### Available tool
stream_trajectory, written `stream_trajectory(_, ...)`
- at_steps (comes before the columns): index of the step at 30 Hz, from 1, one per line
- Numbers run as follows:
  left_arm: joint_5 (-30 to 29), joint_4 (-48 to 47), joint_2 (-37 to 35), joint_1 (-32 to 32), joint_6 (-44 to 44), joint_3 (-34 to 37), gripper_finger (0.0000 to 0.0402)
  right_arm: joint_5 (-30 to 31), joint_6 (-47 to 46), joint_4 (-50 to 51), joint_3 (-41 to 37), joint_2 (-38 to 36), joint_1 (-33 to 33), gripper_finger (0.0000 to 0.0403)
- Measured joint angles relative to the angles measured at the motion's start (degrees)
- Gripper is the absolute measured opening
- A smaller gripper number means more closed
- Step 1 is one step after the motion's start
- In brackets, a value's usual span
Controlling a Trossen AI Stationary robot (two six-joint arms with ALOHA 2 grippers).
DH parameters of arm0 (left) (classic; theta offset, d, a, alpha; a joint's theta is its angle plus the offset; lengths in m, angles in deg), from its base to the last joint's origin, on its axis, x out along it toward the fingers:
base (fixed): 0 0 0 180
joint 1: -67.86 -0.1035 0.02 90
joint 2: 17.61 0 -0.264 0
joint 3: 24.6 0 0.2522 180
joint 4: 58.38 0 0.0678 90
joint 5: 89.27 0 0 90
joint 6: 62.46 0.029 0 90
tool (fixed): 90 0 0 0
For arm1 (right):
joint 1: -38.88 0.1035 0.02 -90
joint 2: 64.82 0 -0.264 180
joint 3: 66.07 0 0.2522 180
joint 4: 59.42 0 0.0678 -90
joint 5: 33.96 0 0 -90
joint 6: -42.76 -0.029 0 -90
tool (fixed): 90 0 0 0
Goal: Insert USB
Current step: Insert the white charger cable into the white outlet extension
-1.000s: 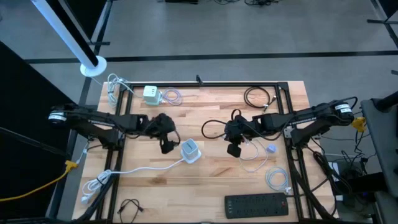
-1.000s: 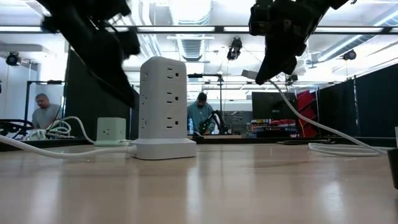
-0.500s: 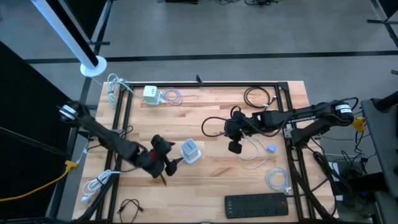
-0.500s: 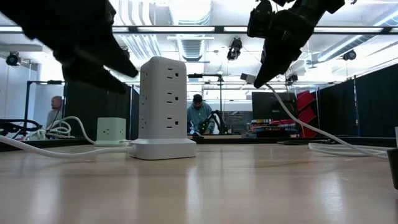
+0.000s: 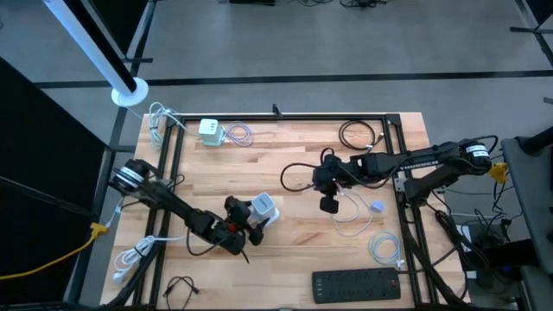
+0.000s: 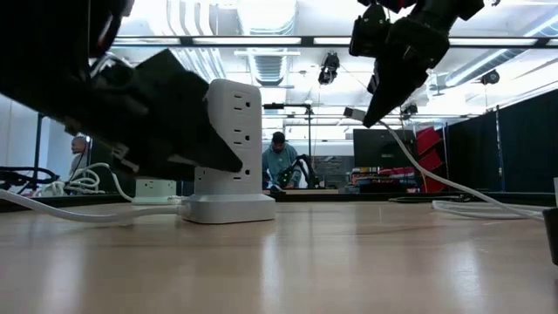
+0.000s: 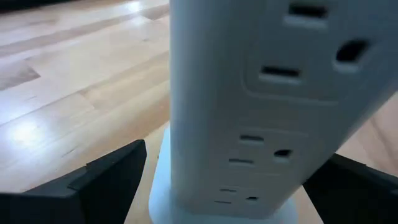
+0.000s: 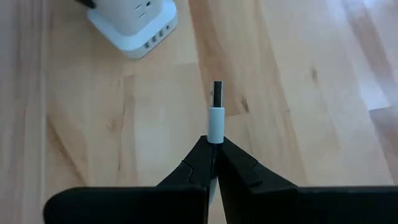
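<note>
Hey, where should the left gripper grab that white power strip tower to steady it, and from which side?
Judging by its pose, grip the white power strip tower across its tall upright body, above the wider base, coming level from the left gripper's side. The open fingers already flank it there.

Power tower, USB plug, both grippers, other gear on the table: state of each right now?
Power tower: upright on the table, nothing plugged in on the faces that show.
USB plug: held, tip bare, above the table, not inserted.
Right gripper: shut on the USB plug.
Left gripper: open, fingers either side of the power tower's upright body.
Small white cube: at the table's far edge, untouched.
Black power strip: flat at the near edge.
</note>
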State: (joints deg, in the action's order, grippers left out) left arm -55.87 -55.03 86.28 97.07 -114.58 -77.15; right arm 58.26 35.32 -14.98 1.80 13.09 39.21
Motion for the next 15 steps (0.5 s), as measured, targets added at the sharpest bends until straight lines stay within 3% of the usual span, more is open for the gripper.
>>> stream_trajectory(4, -0.4, 1.3, 1.9, -0.8, 0.1, -0.1, 0.0372, -1.1, 1.7, 0.5, 0.0, 0.0, 0.0, 0.0001)
stream_trajectory(8, -0.7, 1.7, 2.6, -1.4, 1.0, -0.6, 0.0292, -0.9, 4.5, 0.0, 0.0, 0.5, -0.3, 0.0001)
stream_trajectory(11, -1.3, 1.3, 2.7, -2.1, 2.9, -1.0, 0.0296, -0.7, 6.0, 0.2, 0.9, 2.6, -0.4, 0.0001)
stream_trajectory(15, -1.0, 1.1, 2.5, -2.9, 13.5, -1.7, 0.0296, -0.7, 9.5, 0.2, 3.7, 7.8, -0.4, 0.0001)
